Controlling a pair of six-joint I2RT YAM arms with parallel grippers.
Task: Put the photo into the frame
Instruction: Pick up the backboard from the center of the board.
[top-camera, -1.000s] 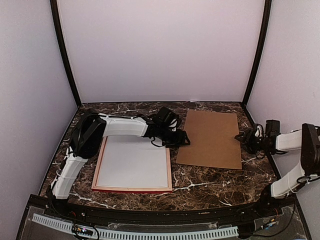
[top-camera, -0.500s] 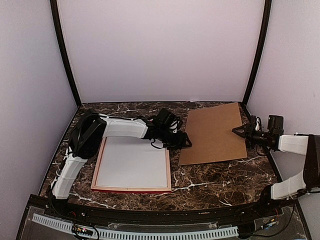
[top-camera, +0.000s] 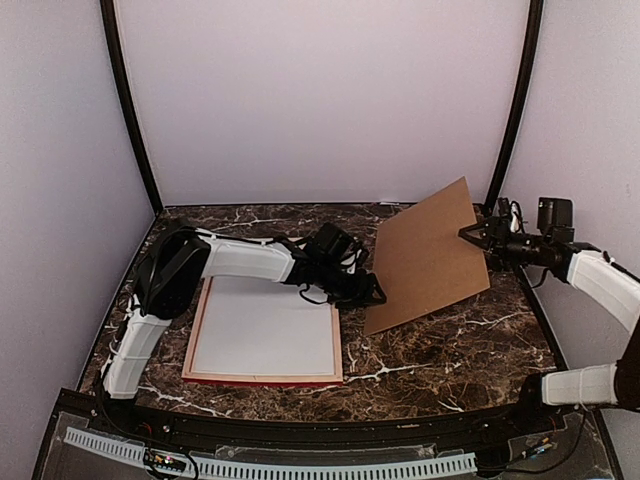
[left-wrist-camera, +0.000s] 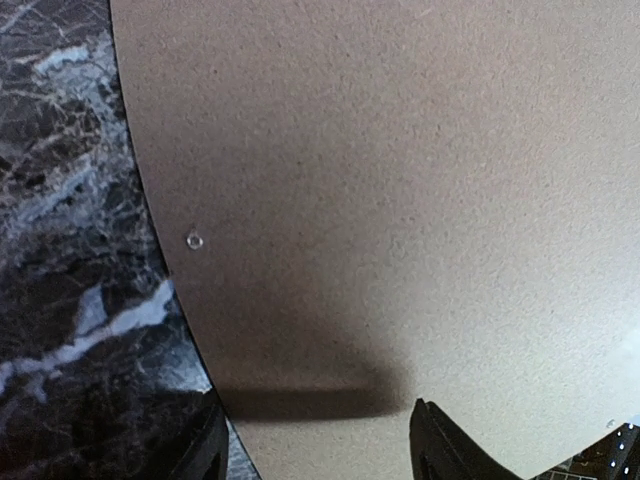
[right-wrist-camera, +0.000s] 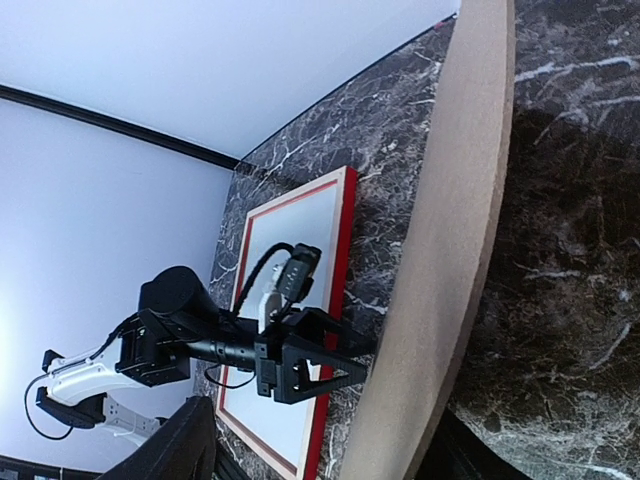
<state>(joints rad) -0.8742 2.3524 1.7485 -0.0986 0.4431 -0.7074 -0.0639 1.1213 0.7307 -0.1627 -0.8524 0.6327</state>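
1. The table (top-camera: 440, 350) is dark stone and may be slippery.
2. The brown board (top-camera: 425, 255) is tipped up, with its low corner on the table. It looks thin, stiff and light.
3. The frame (top-camera: 260, 379) lies flat on the left with a white sheet (top-camera: 265, 325) inside. Its rim looks best to hold.
4. Right jaws are spread at the board's high edge.
5. Left jaws are spread at its low corner.
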